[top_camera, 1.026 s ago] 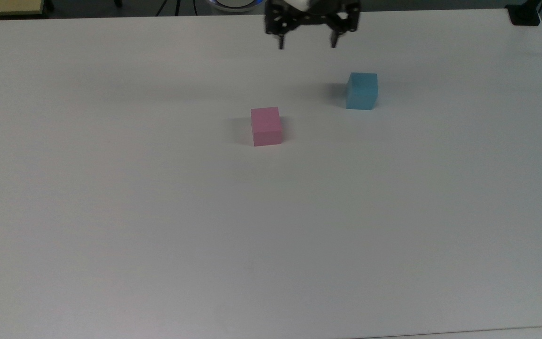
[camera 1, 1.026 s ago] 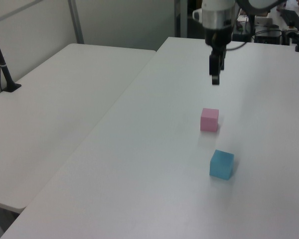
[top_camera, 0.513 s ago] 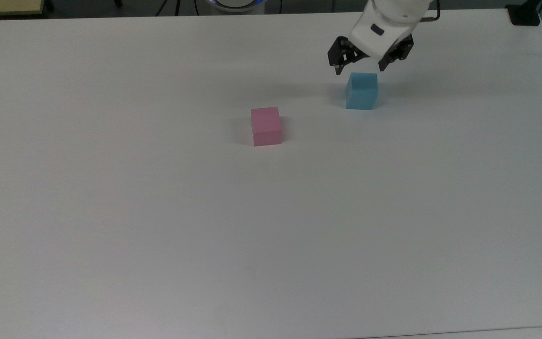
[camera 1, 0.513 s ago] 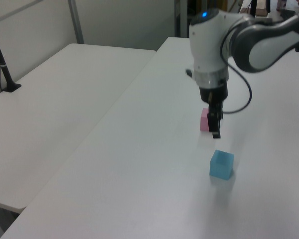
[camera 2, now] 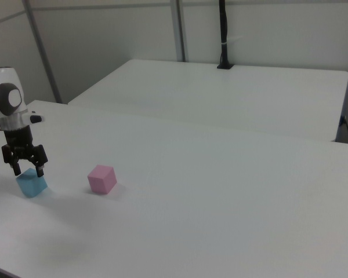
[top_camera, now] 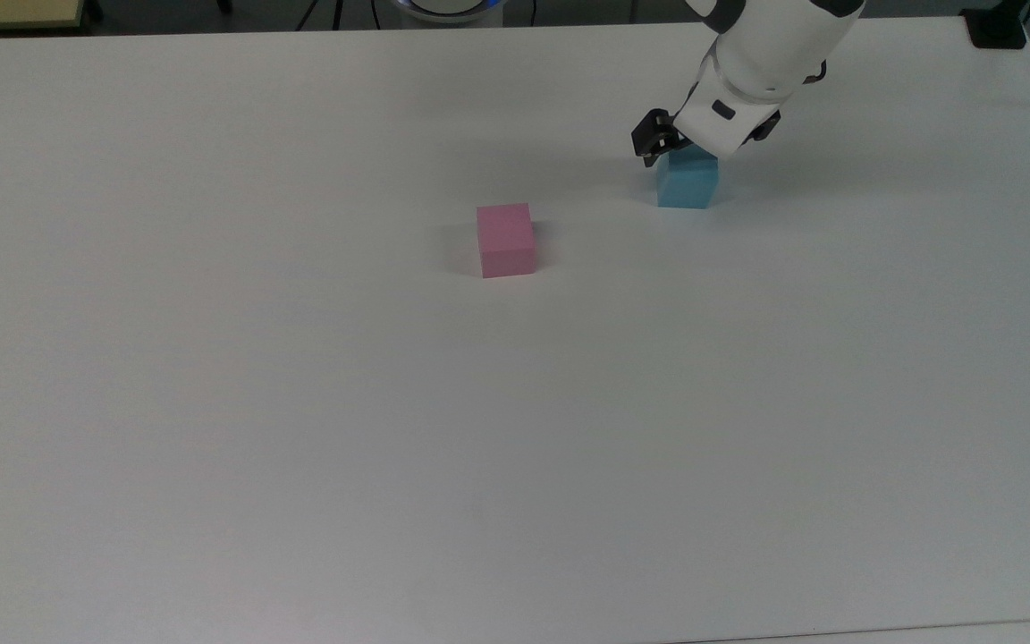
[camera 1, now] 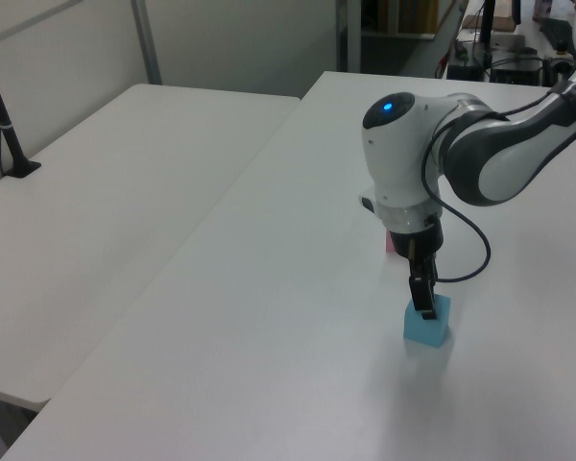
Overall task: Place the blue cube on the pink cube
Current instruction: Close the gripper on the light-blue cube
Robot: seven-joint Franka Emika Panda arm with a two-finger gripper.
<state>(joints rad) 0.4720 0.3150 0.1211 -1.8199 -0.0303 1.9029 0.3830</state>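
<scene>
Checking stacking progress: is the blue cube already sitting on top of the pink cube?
No, in the right view the blue cube rests on the table, apart from the pink cube, under the gripper.

White bench [top_camera: 300, 402] with a plain matte top. A second white bench [camera 1: 125, 192] stands just beside it, parallel; a black post [camera 1: 5, 125] rises from its surface. Pale partition walls [camera 2: 267, 29] with grey uprights stand behind.

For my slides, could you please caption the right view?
Open claw straddling the small sky-blue cube, beside the pastel pink cube.
</scene>
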